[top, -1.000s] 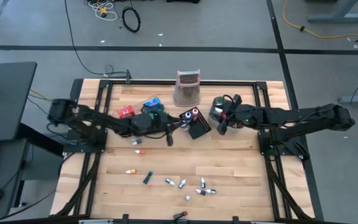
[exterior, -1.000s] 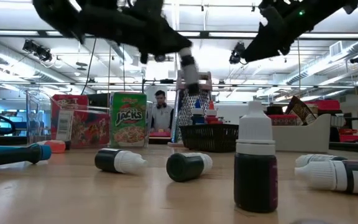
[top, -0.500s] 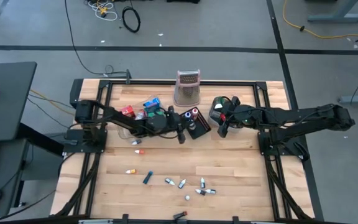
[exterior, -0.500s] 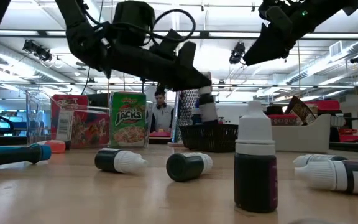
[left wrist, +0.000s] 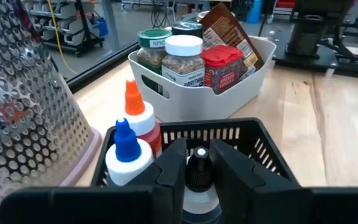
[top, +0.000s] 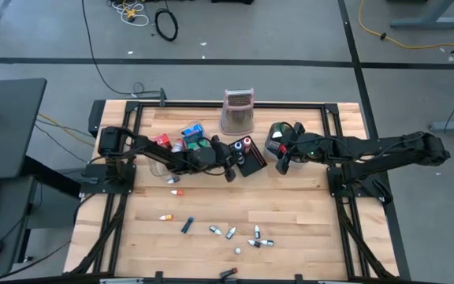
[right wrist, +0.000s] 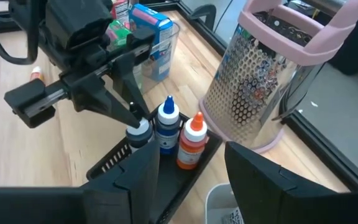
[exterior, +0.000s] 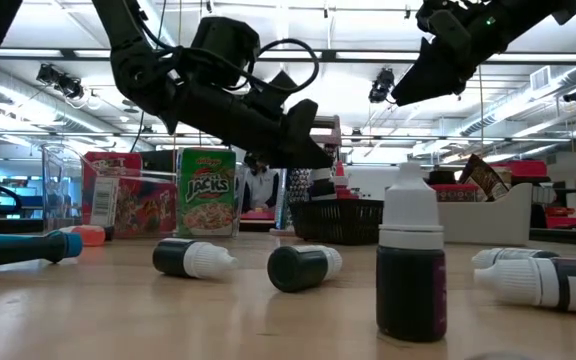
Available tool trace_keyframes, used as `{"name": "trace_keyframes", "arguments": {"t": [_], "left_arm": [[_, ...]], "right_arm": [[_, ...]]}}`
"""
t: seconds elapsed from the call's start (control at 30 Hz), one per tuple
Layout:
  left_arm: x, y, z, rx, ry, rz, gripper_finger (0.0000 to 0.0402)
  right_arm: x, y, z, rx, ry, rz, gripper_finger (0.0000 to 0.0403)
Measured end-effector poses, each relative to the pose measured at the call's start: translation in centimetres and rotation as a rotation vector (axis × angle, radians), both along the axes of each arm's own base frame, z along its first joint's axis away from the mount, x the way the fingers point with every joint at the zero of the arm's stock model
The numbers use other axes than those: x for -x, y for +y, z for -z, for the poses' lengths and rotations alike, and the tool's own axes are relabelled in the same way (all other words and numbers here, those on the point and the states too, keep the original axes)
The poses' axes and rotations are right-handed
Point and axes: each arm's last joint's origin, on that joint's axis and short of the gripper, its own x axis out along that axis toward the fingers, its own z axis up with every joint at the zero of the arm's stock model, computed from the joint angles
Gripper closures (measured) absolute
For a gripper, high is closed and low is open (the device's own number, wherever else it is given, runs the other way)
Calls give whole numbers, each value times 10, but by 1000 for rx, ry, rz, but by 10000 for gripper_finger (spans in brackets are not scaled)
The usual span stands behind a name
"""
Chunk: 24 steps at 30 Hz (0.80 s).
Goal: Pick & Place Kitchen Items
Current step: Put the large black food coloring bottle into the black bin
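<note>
My left gripper [top: 231, 168] is shut on a small vial [left wrist: 198, 169] with a black cap and a pale body, at the near left side of the black mesh basket [top: 251, 160]. The basket holds a blue-tipped bottle [right wrist: 166, 127] and an orange-tipped bottle [right wrist: 191, 144]. My right gripper [right wrist: 191, 155] is open and empty, up in the air between the basket and the white bin [top: 277, 136]. Several more vials [top: 243, 235] lie on the near part of the table. My left gripper pinches the vial between its two fingers, by its black cap, just above the shoulder. The fingers [right wrist: 122, 102] come slanting down from the table's left. The vial stands upright with its cap up, inside the basket's rim. Whether its bottom rests on the basket floor, I cannot tell.
A metal grater [top: 237, 112] with a pink rim stands just behind the basket. The white bin [left wrist: 229, 93] holds jars and a packet. A clear tray [top: 176, 142] with red, blue and green packets is at the back left. Orange-capped vials [top: 176, 181] and a blue pen [top: 186, 226] lie loose.
My left gripper has carried the vial toward the table's right, up to the basket, and has gone down with it. The vial has stayed upright in the shut fingers. My right gripper has kept still.
</note>
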Motion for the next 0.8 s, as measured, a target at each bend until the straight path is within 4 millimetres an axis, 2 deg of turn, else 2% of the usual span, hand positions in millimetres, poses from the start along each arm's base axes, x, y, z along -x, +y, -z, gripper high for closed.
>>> {"name": "trace_keyframes", "arguments": {"t": [0.8], "left_arm": [[0, 2, 0, -67, 30, -8, 318]], "right_arm": [[0, 0, 0, -9, -5, 7, 209]]}}
